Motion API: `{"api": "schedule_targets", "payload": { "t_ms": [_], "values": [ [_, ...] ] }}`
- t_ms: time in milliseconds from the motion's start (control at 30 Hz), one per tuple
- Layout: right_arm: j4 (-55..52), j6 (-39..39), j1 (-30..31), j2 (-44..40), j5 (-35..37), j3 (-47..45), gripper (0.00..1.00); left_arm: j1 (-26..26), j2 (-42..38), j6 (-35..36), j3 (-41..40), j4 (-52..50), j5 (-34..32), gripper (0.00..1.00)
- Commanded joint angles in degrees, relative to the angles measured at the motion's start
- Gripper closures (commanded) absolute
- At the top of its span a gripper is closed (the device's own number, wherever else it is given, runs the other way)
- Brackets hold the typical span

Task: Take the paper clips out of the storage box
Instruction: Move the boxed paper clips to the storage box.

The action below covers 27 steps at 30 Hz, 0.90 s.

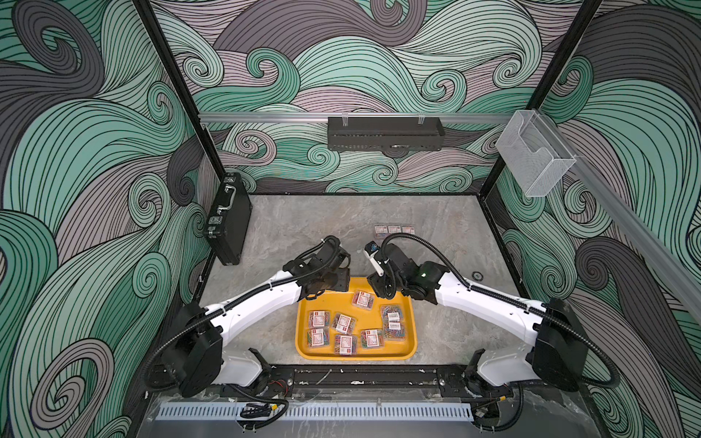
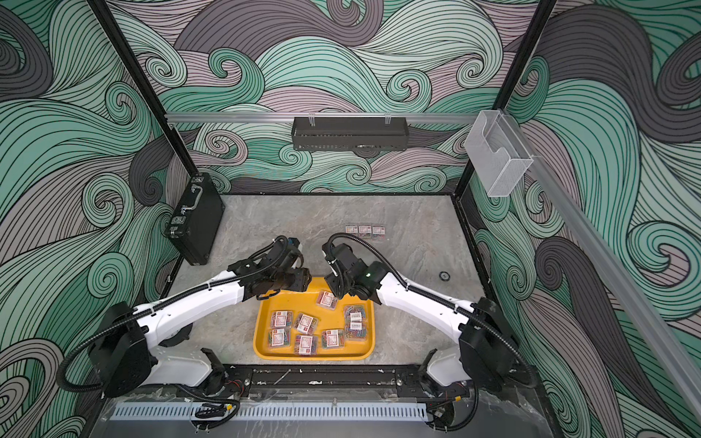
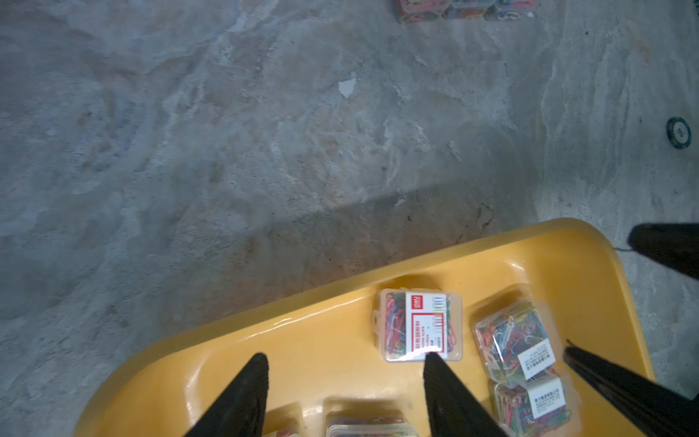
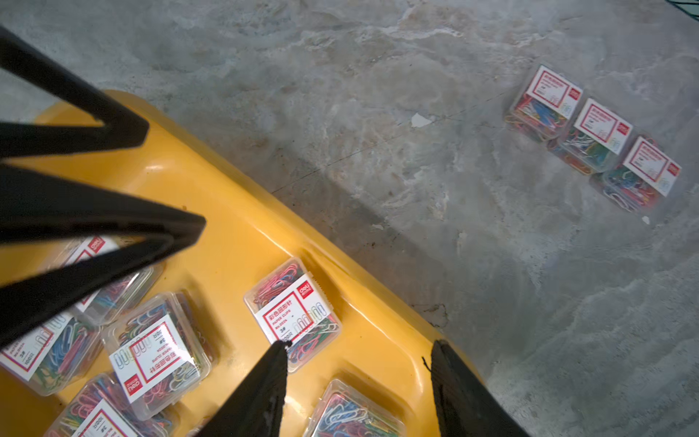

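Observation:
The yellow storage box (image 1: 356, 355) sits at the front middle of the table and holds several clear boxes of paper clips (image 1: 344, 323). One labelled box (image 3: 418, 325) lies near its far rim. My left gripper (image 3: 345, 357) hovers open over the tray's far left part, one fingertip just short of that box, nothing between its fingers. My right gripper (image 4: 360, 344) hovers open over the far right corner, one fingertip by the same box (image 4: 291, 310), and holds nothing. Three more boxes of paper clips (image 1: 394, 229) lie in a row on the table beyond the tray.
A black briefcase (image 1: 227, 220) leans at the back left wall. A silvery-white wire-mesh holder (image 1: 535, 155) and a black rack (image 1: 385, 132) hang on the walls. A small dark round disc (image 1: 477, 275) lies on the table right of the tray.

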Motion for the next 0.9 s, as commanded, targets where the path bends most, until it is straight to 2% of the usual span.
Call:
{"api": "schedule_targets", "payload": {
  "t_ms": [0, 167, 300, 600, 867],
  "values": [
    [1.21, 0.82, 1.68, 2.12, -2.26, -0.53, 0.39, 2.74, -5.06, 1.49, -1.23, -2.43, -1.82, 0.35],
    [2.78, 0.99, 3.44, 6.04, -6.34, -0.97, 0.39, 6.86, -11.45, 1.49, -3.46, -3.94, -3.57, 0.34],
    [3.04, -0.37, 3.98, 9.65, -8.21, -0.92, 0.38, 7.98, -14.79, 1.69, -5.08, -4.02, -3.38, 0.33],
    [1.23, -0.15, 3.83, 16.01, -3.83, 1.26, 0.33, 8.17, -16.68, 1.57, -6.23, -5.74, -3.7, 0.33],
    [-0.28, 2.38, 3.54, 19.07, -2.14, 2.95, 0.36, 8.29, -16.4, 1.78, -6.05, -5.96, -3.25, 0.33]
  ]
}}
